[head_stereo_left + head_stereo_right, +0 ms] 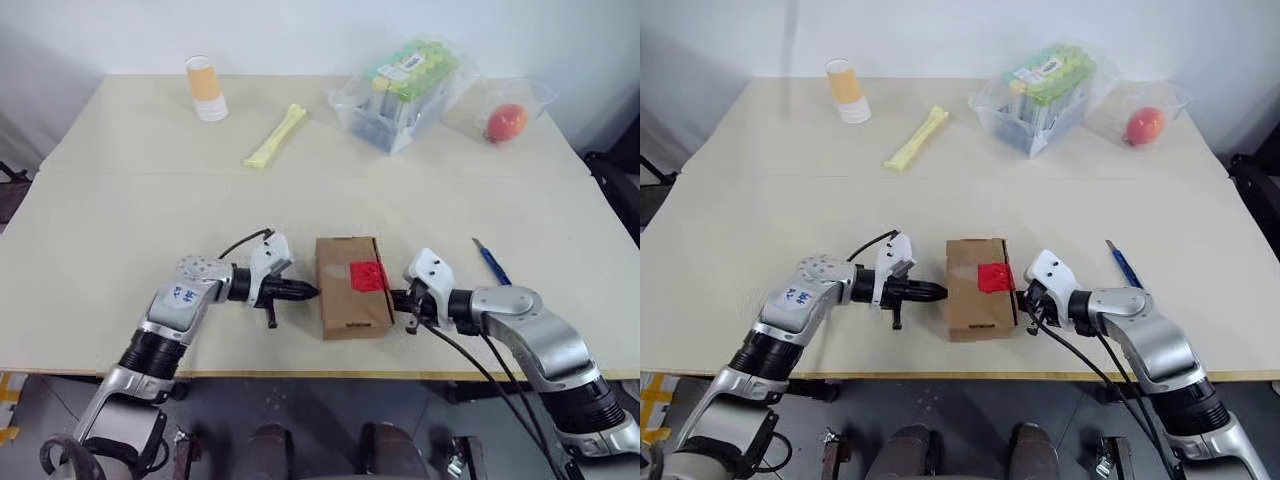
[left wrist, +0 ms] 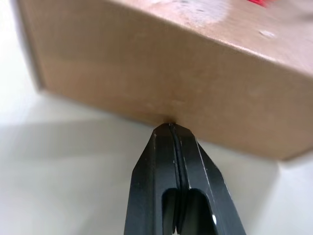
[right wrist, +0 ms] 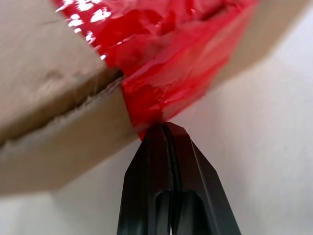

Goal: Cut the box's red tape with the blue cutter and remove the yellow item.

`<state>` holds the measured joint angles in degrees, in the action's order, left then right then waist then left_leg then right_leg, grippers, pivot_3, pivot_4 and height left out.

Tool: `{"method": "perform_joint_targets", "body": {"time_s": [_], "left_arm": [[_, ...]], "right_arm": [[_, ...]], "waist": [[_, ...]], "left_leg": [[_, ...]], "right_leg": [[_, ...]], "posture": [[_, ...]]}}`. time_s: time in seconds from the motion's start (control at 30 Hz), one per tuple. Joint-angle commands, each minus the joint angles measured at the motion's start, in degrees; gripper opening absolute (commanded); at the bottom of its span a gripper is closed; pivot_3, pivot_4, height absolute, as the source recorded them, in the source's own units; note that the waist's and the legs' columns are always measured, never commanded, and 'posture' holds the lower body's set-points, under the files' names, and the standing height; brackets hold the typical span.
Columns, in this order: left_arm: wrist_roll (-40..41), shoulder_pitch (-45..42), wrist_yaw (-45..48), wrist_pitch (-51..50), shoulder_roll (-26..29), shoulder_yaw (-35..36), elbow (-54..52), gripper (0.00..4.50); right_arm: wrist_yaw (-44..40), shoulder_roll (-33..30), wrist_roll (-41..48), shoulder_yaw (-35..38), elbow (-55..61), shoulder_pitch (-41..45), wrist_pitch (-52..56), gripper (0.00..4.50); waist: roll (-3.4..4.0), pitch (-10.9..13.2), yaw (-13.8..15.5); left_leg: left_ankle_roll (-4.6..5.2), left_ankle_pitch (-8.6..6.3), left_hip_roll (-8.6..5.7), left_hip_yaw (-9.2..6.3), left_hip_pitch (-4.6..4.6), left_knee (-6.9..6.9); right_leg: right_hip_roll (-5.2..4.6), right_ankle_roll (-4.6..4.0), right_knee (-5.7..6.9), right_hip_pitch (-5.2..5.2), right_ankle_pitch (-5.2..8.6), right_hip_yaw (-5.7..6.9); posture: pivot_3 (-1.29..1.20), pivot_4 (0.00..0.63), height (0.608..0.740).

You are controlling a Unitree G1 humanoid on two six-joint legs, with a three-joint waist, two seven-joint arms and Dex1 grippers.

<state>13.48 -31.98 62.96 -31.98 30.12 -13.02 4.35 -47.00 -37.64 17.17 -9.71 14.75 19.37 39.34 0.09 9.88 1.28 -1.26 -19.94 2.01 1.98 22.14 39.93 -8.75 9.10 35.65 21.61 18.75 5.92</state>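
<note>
A pale beige table (image 1: 120, 210) carries the brown box (image 1: 352, 288) near its front edge, the blue cutter (image 1: 491, 262) just to its right. Farther back lie a paper cup (image 1: 207, 88), a pale-yellow stick (image 1: 275, 136) and two clear plastic containers (image 1: 400, 95) (one (image 1: 505, 110) holds something red).

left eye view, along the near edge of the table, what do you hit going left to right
left gripper → box → red tape → right gripper → blue cutter
</note>
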Motion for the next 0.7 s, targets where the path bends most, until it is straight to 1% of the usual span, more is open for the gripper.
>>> {"method": "perform_joint_targets", "body": {"time_s": [0.03,0.1,0.17,0.2,0.23,0.27,0.37,0.4,0.43,0.47,0.5,0.53,0.63,0.67,0.7], "left_arm": [[0.11,0.96,1.20,-0.01,2.30,-0.23,-3.37,0.00],[-2.65,1.05,1.36,4.02,4.84,-0.60,-3.18,0.00],[-3.20,-1.20,0.15,4.82,6.39,1.24,-1.50,0.00],[-2.50,-2.39,0.49,4.47,7.09,2.23,-1.00,0.00],[-1.60,-3.24,1.37,4.06,7.73,2.88,-0.92,0.00],[1.30,-4.32,3.87,2.29,8.30,4.03,-1.81,0.00],[10.28,-7.77,10.51,-3.85,8.34,6.57,-4.72,0.00],[11.10,-9.20,9.88,-4.29,6.86,6.79,-4.39,0.00],[11.22,-10.36,8.47,-4.42,5.27,6.82,-3.72,0.00],[10.16,-11.65,6.23,-3.59,2.86,6.01,-2.33,0.00],[8.36,-12.60,4.77,-2.13,1.13,4.62,-0.93,0.00],[6.54,-13.14,3.91,-0.97,0.16,3.19,0.16,0.00],[0.17,-13.72,1.62,3.24,-1.47,-1.95,3.20,0.00],[-0.78,-13.77,0.79,3.62,-2.14,-2.78,3.79,0.00],[-1.08,-13.68,0.37,3.51,-2.64,-3.13,3.90,0.00]], "right_arm": [[1.60,-0.36,-1.23,-0.28,1.86,-1.11,1.12,0.02],[1.37,-1.62,0.38,1.75,4.58,-2.61,3.03,0.02],[0.95,-3.27,4.45,7.52,8.58,-4.80,6.60,0.02],[0.56,-4.10,7.19,10.76,10.44,-5.71,9.04,0.29],[0.16,-4.91,9.52,13.29,11.88,-6.38,11.20,0.39],[0.03,-5.98,11.75,16.32,13.09,-6.76,13.86,0.60],[2.47,-5.70,19.36,24.45,13.94,-4.38,23.01,1.56],[3.84,-4.40,22.02,26.24,13.45,-2.56,26.03,1.98],[5.04,-3.28,24.01,27.28,12.95,-1.02,28.58,2.24],[6.21,-1.90,25.56,27.86,12.30,0.47,30.47,2.50],[7.97,-0.32,26.36,28.13,11.43,2.16,32.40,2.91],[9.40,0.78,26.74,28.04,10.74,3.43,33.90,3.24],[11.96,2.66,26.15,24.16,8.85,6.38,35.70,4.25],[12.27,3.02,26.13,22.96,8.38,7.11,35.94,4.44],[12.86,3.60,26.20,22.36,7.77,7.82,36.12,4.44]], "waist": [[0.00,0.00,0.04],[0.00,0.00,0.10],[-0.01,0.01,0.44],[-0.03,0.02,0.48],[-0.04,0.03,0.54],[-0.06,0.04,0.55],[-0.08,0.05,0.22],[-0.07,0.05,0.17],[-0.08,0.05,0.16],[-0.08,0.05,0.16],[-0.08,0.05,0.19],[-0.08,0.05,0.16],[-0.08,0.05,0.08],[-0.08,0.05,0.06],[-0.08,0.05,0.01]], "left_leg": [[0.00,0.00,0.00,0.00,0.00,0.01],[0.00,0.00,0.00,0.00,0.00,0.01],[0.00,0.00,0.00,-0.01,0.00,0.00],[0.00,0.00,-0.01,-0.01,0.02,0.00],[0.01,-0.01,-0.01,-0.01,0.05,0.01],[0.02,-0.01,-0.01,-0.01,0.07,0.03],[0.02,-0.01,0.00,0.00,0.04,0.01],[0.02,-0.01,0.00,-0.01,0.04,0.01],[0.02,-0.01,0.01,-0.01,0.01,0.00],[0.02,-0.01,0.01,-0.01,-0.01,0.00],[0.01,-0.01,0.01,-0.01,-0.01,0.00],[0.02,-0.01,0.01,-0.01,0.00,0.01],[0.02,-0.01,-0.01,0.01,0.00,-0.02],[0.02,-0.01,-0.01,0.01,0.01,-0.06],[0.02,-0.01,-0.01,0.01,0.01,-0.08]], "right_leg": [[0.00,0.00,0.00,0.00,0.00,0.00],[0.00,0.00,0.00,0.00,0.00,-0.01],[0.00,0.00,0.00,0.00,0.00,0.00],[0.00,0.00,-0.01,0.00,0.00,0.00],[0.00,0.00,-0.03,0.00,0.00,0.00],[-0.01,0.00,-0.04,0.00,0.00,0.00],[0.00,0.00,-0.02,-0.01,0.00,0.00],[0.00,0.00,-0.02,-0.01,0.00,-0.01],[0.00,0.00,-0.01,-0.01,0.00,-0.01],[0.00,0.00,0.00,-0.03,0.00,-0.01],[0.00,0.00,0.01,-0.03,0.00,-0.01],[0.00,0.00,0.01,-0.03,0.00,-0.01],[0.00,0.00,0.01,-0.01,0.00,-0.02],[0.00,0.00,0.01,0.04,0.00,-0.02],[0.00,0.00,0.02,0.05,0.00,-0.02]], "posture": [[0.00,0.150,0.740],[0.00,0.150,0.740],[0.00,0.150,0.740],[0.00,0.150,0.740],[0.00,0.150,0.740],[0.00,0.150,0.740],[0.00,0.150,0.740],[0.00,0.150,0.740],[0.00,0.150,0.740],[0.00,0.150,0.740],[0.00,0.150,0.740],[0.00,0.150,0.740],[0.00,0.150,0.740],[0.00,0.150,0.740],[0.00,0.150,0.740]]}}
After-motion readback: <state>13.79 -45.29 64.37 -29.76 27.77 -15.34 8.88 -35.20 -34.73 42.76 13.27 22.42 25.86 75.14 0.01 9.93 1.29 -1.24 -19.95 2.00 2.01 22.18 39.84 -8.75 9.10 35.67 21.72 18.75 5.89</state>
